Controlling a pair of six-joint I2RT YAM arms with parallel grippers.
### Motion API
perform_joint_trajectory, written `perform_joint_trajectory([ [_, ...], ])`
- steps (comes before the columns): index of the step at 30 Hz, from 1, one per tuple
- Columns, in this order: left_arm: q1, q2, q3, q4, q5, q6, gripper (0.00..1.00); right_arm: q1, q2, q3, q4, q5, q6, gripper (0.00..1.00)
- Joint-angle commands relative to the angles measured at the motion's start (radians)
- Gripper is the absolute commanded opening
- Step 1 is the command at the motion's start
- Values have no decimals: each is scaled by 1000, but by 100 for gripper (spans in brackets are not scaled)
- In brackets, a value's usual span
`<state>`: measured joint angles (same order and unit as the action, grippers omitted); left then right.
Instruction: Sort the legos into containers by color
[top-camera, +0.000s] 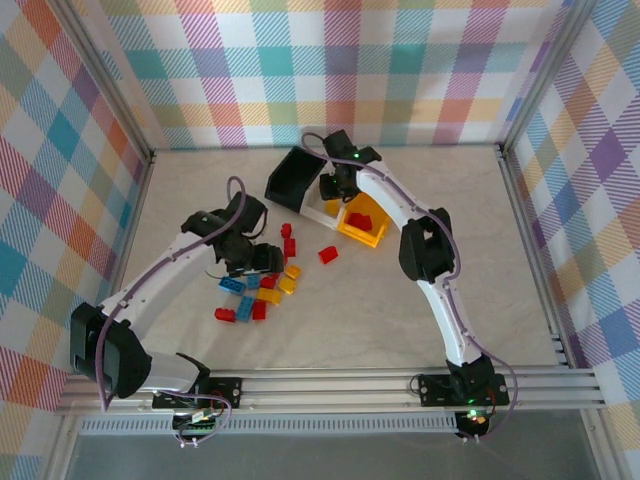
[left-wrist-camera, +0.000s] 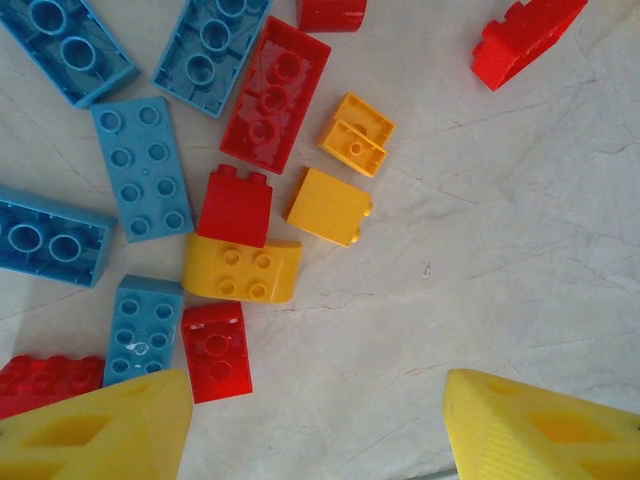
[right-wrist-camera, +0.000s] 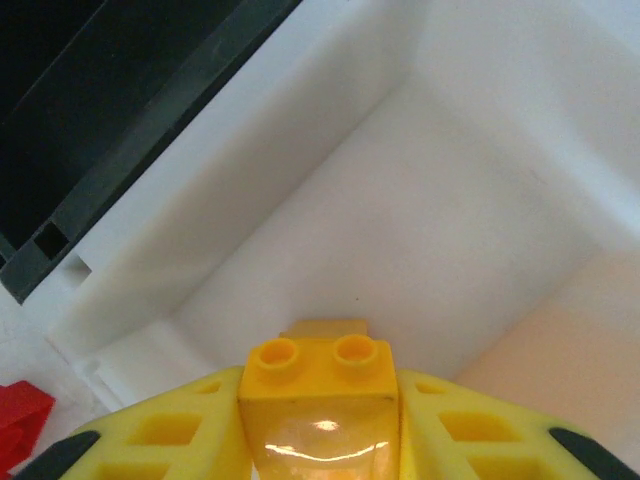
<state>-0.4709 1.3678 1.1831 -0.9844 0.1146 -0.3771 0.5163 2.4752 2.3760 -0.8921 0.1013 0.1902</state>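
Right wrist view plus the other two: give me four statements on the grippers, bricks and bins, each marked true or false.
1. The right gripper holds a yellow brick over the white bin. True.
2. The left gripper grips a blue brick. False: its jaws are open and empty above the loose bricks.
3. A red brick lies in the yellow bin. True.
4. The black bin sits between the other two. False: the white bin is in the middle.
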Motion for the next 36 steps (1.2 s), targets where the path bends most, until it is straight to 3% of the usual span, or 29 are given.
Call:
perform_joint_trajectory([
  [1, 15, 26, 12, 9, 12, 22, 68, -9, 9, 24, -79, 26, -49, 40],
  [9, 15, 77, 42, 23, 22, 40, 69, -13, -26, -18, -74, 20, -52, 43],
  [13, 15, 85, 47, 29, 15, 49, 70, -12, -93, -44, -43, -48, -20, 45],
  [18, 21, 109, 52, 69, 29, 32, 71, -6, -227, -132, 1, -112, -13, 74],
  [19, 21, 116, 54, 80, 31, 31, 71, -6, -243, -135, -18, -114, -11, 75],
  [23, 23, 134, 68, 103, 30, 25, 72, -3, -325, -210, -56, -140, -11, 76],
  [32, 52, 108, 40, 134, 28, 12, 73, 35, -503, -578, 21, -326, 67, 71],
  [36, 71, 77, 14, 129, 29, 8, 73, 99, -516, -661, 25, -286, 54, 70],
])
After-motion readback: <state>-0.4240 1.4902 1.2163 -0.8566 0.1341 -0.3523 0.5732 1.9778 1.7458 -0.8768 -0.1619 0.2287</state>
